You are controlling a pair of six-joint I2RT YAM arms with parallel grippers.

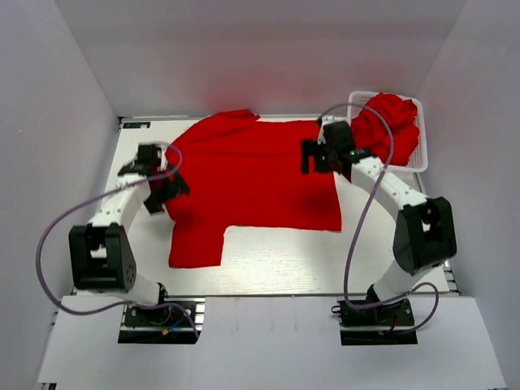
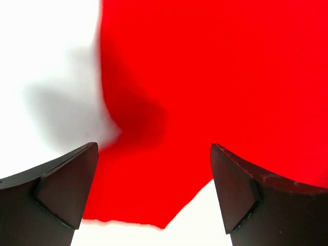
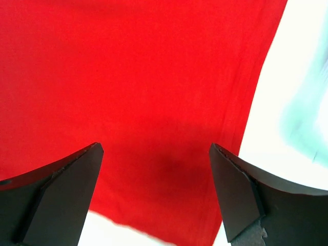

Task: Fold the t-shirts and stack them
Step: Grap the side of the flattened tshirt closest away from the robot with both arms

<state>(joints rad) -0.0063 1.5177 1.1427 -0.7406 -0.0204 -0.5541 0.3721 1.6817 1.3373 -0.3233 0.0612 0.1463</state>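
T-shirt [image 1: 260,179] lies flat beneath wide-spread left claw [image 2: 154,189] and right claw [image 3: 154,189].

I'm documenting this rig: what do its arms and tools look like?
The left arm and right arm have white links, black joint housings and a looping purple-grey cable each. The left tool and right tool each carry two black wedge-shaped fingers.

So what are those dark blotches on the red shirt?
Left wrist: a soft shadow, probably of the left gripper, on the t-shirt; table washed out white. Right wrist: fainter shadow under the right gripper. Top view: light is even.
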